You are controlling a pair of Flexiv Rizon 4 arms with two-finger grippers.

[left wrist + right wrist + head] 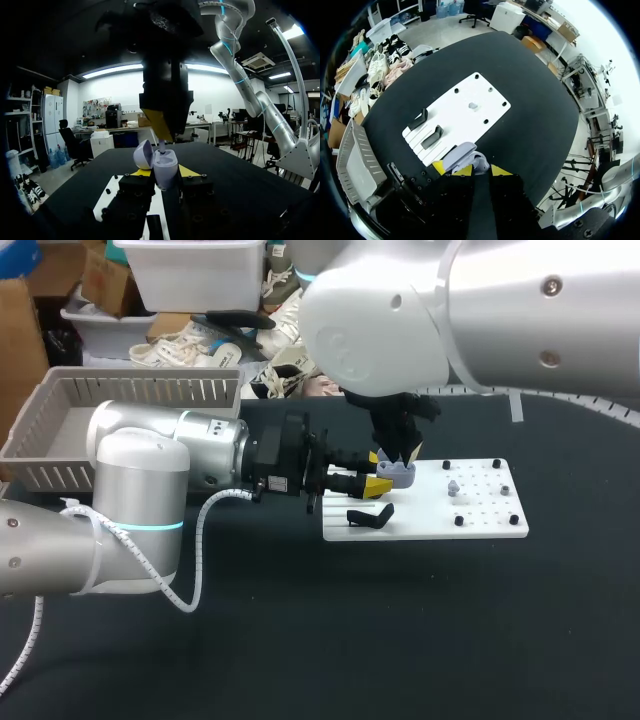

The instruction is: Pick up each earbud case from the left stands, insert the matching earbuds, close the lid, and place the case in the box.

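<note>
A lavender earbud case (397,473) with its lid (143,154) open is held just above the white board's (470,520) left part. My left gripper (165,171) is shut on the case body (165,169) from both sides. My right gripper (161,131) comes down from above, right over the open case, shut on a small lavender earbud (161,145) that dips into it. In the right wrist view the case (462,154) lies just ahead of the right gripper (481,170). Another earbud (453,487) rests on the board (465,107).
Two black stands (368,515) sit on the board's left end, also seen as stands (425,129) from the right wrist. Small black pegs (459,521) dot the board. A grey basket (100,410) stands at the table's far left, behind my left arm.
</note>
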